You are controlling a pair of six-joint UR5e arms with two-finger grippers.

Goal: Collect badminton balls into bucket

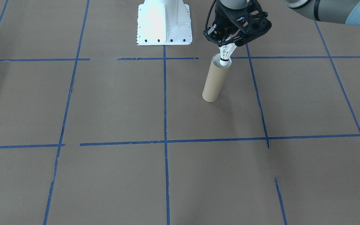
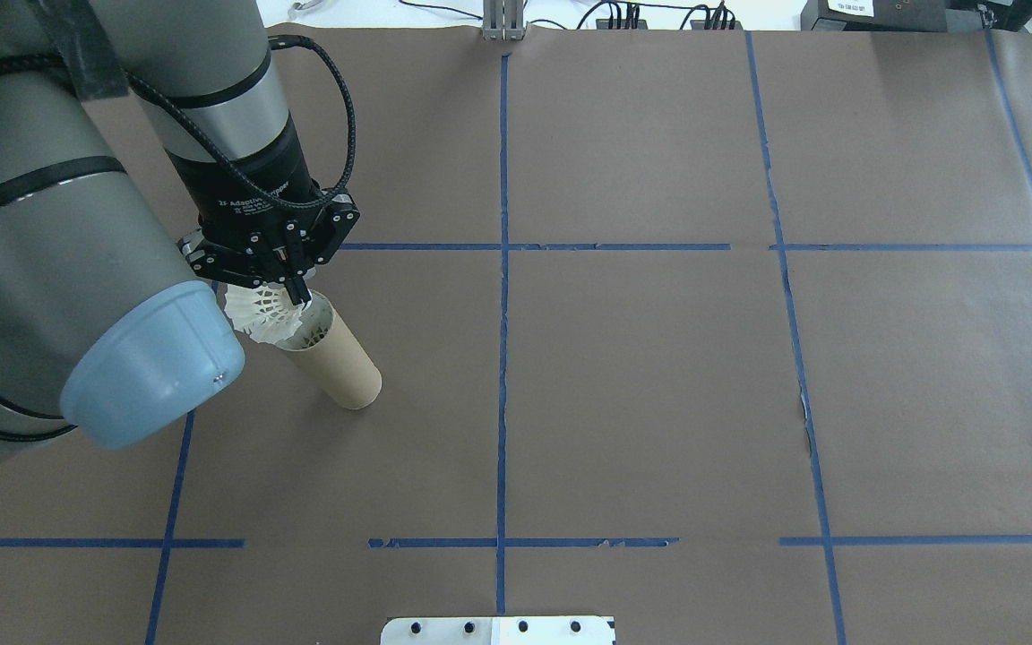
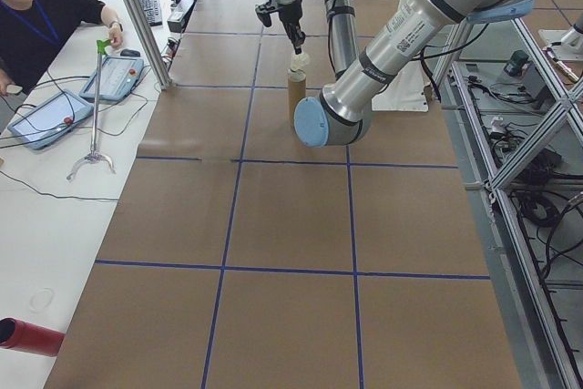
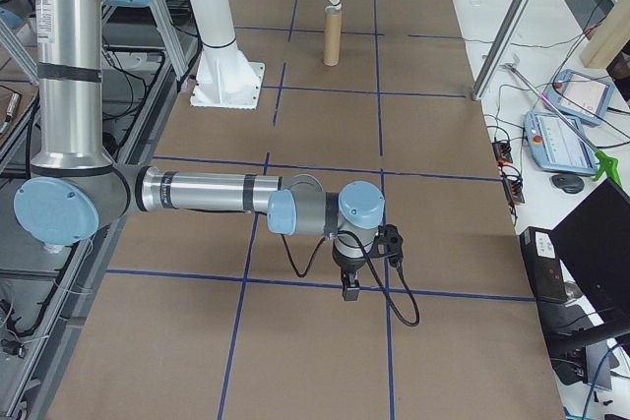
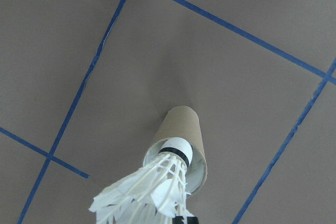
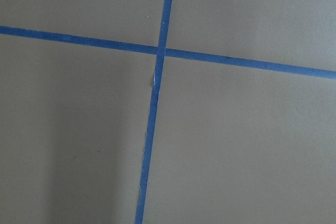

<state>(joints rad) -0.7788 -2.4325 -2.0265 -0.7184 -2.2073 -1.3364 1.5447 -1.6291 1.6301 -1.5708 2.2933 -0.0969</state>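
Brown-papered counter [image 1: 105, 103] w/ blue tape grid. Left gripper [image 1: 230, 43] pinches shuttlecock [image 1: 226, 53] by its feather skirt, cork tip down in bucket [image 1: 216, 79] mouth. Likely very light, feathers fragile; skirt hold OK. Right gripper: empty.

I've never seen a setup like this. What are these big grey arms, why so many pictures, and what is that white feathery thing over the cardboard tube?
These are two robot arms at a table covered in brown paper with blue tape lines. Four fixed cameras look from above, from the front and from each end; two more sit on the wrists. The left gripper holds a shuttlecock by its feathers, cork tip down, right at the mouth of an upright tube. The left wrist camera looks down past the feathers into the tube. The right arm hangs over bare paper near the other end, holding nothing that shows. A white base stands between the arms.
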